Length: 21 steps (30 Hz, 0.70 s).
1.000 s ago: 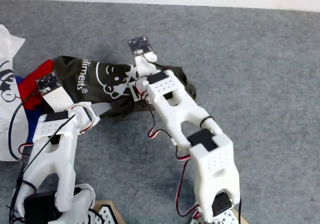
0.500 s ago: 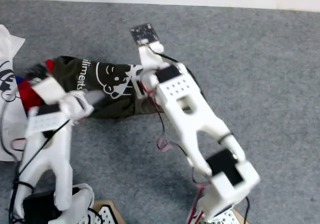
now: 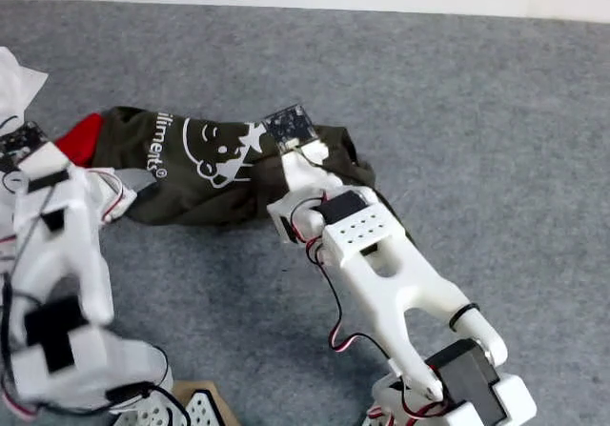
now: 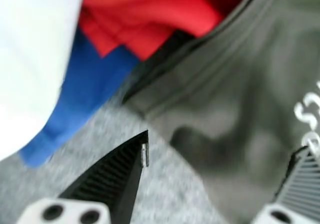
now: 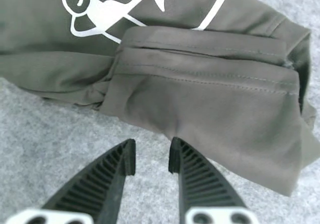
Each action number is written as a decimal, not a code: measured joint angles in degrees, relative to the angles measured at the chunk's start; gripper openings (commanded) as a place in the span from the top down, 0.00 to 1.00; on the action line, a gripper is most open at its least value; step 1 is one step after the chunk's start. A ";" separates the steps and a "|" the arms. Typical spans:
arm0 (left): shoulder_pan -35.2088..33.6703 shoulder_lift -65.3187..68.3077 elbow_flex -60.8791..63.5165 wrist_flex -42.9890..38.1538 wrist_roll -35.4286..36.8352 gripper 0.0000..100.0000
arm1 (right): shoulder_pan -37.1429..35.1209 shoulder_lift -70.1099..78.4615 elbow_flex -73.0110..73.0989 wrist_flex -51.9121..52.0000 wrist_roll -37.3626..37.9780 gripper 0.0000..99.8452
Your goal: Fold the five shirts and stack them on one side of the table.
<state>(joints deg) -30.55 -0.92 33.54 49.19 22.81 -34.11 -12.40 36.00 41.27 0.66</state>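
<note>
1. Although the grey table [image 3: 496, 111] is unchanged, both arms on it have drawn off the work within the last second.
2. The olive shirt [image 3: 205, 173] lies left of the table's centre as a long, loosely folded bundle with the white print facing up. It has kept its place. In the right wrist view a sleeve panel is doubled over its end, so the fold looks partly made but not squared.
3. The pile at the table's left edge consists of a white garment [image 3: 11, 73], a red garment [image 3: 81, 140] and a blue garment [image 4: 75, 83]. The red one touches the olive shirt's left end.
4. The right arm [image 3: 391, 273] reached over the shirt's middle a second ago. It has since pulled back to the near edge.
5. The left arm [image 3: 57, 245] has swung from the shirt's left end out toward the pile.
6. The right gripper [image 5: 151, 151] has its fingers a narrow gap apart and holds nothing. Its tips sit just short of the doubled sleeve.
7. The left gripper [image 4: 222, 149] is spread wide and empty above the shirt's hem end.
8. Judgement: the shirt is released. The next step is probably a regrasp for the closing fold or for transfer to the pile.
</note>
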 measured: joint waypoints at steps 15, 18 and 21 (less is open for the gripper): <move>-0.26 21.27 -20.48 0.09 0.09 0.67 | 0.00 0.00 0.00 -0.18 0.35 0.88; 0.26 21.27 -20.92 0.97 0.09 0.86 | 0.00 0.00 0.00 -0.18 0.35 0.88; 1.58 21.36 -20.92 1.23 -2.55 0.95 | 0.00 0.00 0.00 -0.18 0.35 0.88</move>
<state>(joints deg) -28.97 20.44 12.62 50.42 20.26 -34.11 -12.40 36.00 41.10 1.01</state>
